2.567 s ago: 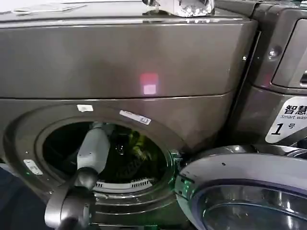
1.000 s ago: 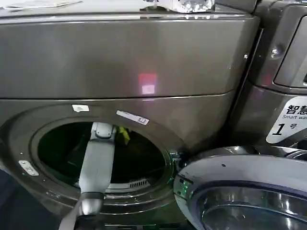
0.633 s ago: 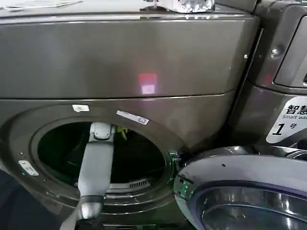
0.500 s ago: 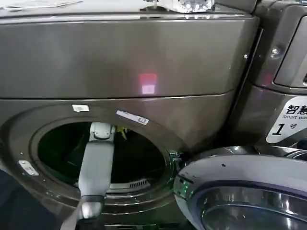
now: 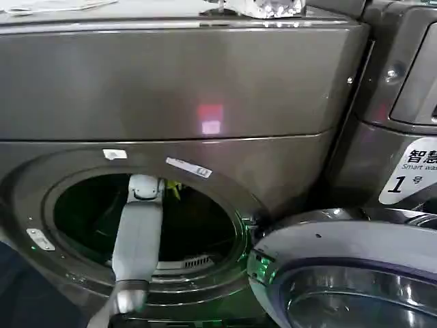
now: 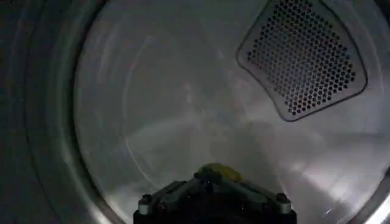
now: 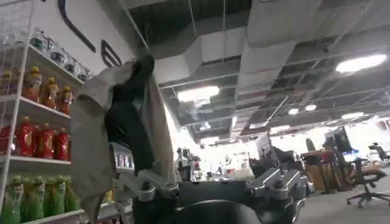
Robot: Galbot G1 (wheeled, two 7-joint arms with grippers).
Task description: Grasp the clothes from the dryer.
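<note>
The dryer point(image 5: 171, 89) is the dark grey-bronze machine with a small pink light and a round porthole point(image 5: 147, 219) standing open. My left arm point(image 5: 136, 232) reaches straight into the drum. A scrap of the yellow-green clothes point(image 5: 175, 187) peeks out beside its wrist. In the left wrist view, my left gripper point(image 6: 211, 175) has its fingers closed to a point on the yellow-green clothes point(image 6: 220, 171), held above the bare drum wall. My right gripper point(image 7: 210, 182) points up at a ceiling, away from the dryer, with its fingers spread and nothing between them.
The dryer's round door point(image 5: 341, 273) hangs open at the lower right, close to the porthole. A neighbouring machine with a white "1" sticker point(image 5: 408, 174) stands to the right. A perforated vent panel point(image 6: 301, 58) sits in the drum's back wall. Bottle shelves point(image 7: 30, 140) show beside the right gripper.
Since the earliest frame my left arm has straightened and drawn partly back out of the drum, and the clothes have moved from the drum floor up to its tip. Over the last second almost nothing moved.
</note>
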